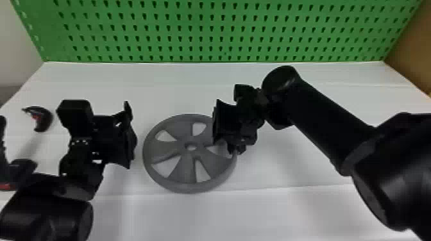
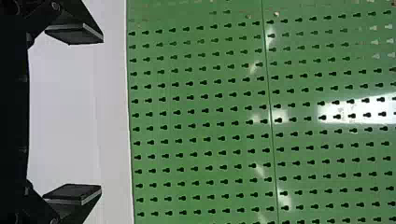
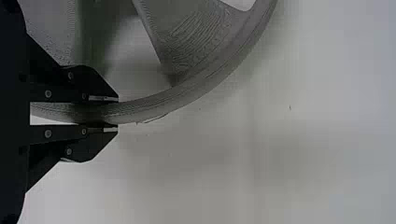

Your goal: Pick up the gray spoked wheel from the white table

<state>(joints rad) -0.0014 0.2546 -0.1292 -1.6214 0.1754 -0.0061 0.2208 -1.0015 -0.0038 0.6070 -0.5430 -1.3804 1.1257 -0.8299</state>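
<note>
The gray spoked wheel (image 1: 181, 181) lies in the middle of the white table (image 1: 272, 214), its right rim under my right gripper (image 1: 233, 150). In the right wrist view the fingers of my right gripper (image 3: 112, 114) stand close on either side of the rim of the wheel (image 3: 201, 86), shut on it. My left gripper (image 1: 130, 137) is left of the wheel, apart from it. Seen in the left wrist view, my left gripper (image 2: 100, 114) has its fingers wide apart with nothing between them.
Behind the table rises a green pegboard (image 1: 205, 32). A small black and red object (image 1: 41, 118) lies at the far left, beyond the left arm. Another black and red item (image 1: 16, 170) is at the left edge. A brown wall (image 1: 413, 48) borders the right side.
</note>
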